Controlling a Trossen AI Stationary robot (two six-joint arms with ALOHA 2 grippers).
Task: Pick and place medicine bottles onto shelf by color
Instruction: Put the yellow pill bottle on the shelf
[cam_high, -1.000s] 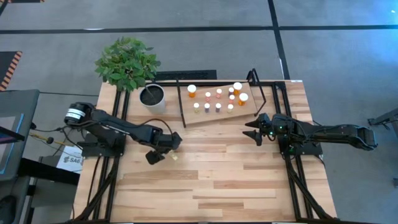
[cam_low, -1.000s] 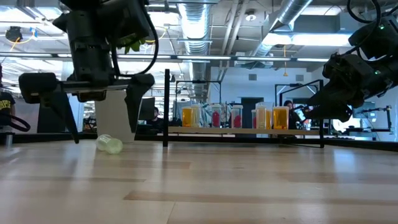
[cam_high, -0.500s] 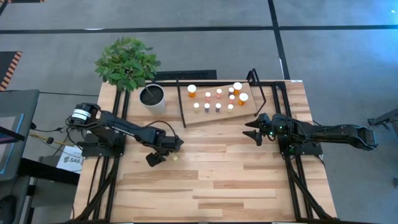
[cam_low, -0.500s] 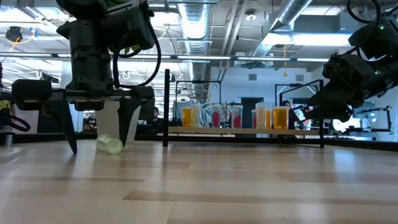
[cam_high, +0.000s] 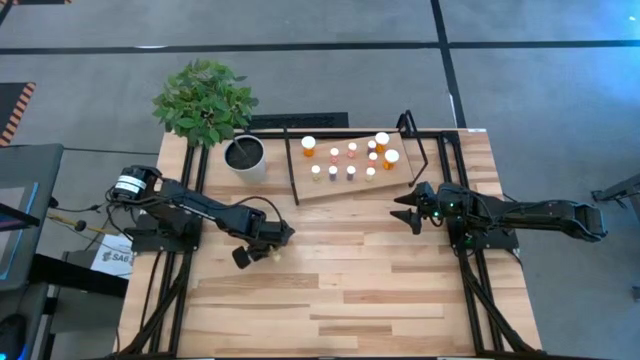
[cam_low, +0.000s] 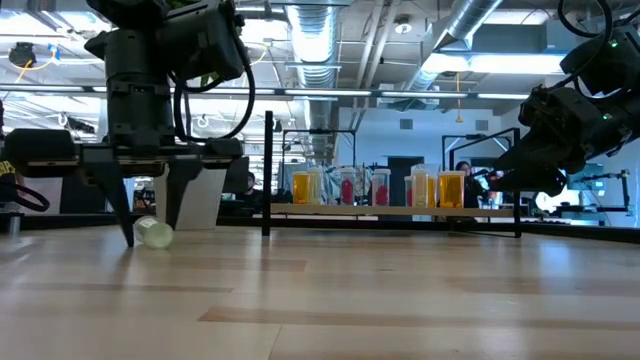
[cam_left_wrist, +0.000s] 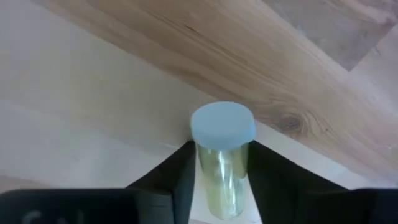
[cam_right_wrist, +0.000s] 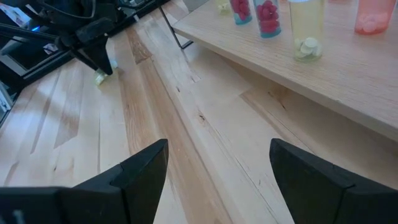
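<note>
A pale yellow medicine bottle (cam_left_wrist: 221, 177) with a white cap (cam_left_wrist: 222, 124) lies on its side on the tabletop, left of centre. My left gripper (cam_high: 262, 250) stands over it, pointing steeply down, shut on it (cam_low: 153, 233). The shelf (cam_high: 340, 186) sits at the table's far middle. Several orange, red and pale bottles (cam_high: 350, 160) stand upright on it. My right gripper (cam_high: 405, 213) hovers open near the shelf's right end, holding nothing (cam_right_wrist: 219, 146). My left gripper pinches the bottle's body (cam_left_wrist: 219, 163) just behind the cap, one finger (cam_left_wrist: 183, 168) on each side. The fingers come from above and lie across the bottle. The bottle lies on its side on the table (cam_low: 153, 233).
A white pot (cam_high: 245, 156) with a leafy plant stands at the far left, beside the shelf's black upright (cam_high: 292, 170). The near half of the plank tabletop (cam_high: 340, 300) carries nothing. People and workshop gear show in the room behind.
My left gripper's fingers have closed in from wide open onto the pale bottle. The bottle has shifted a little along the table toward its left edge and now sits between the fingers. My right arm has kept still.
</note>
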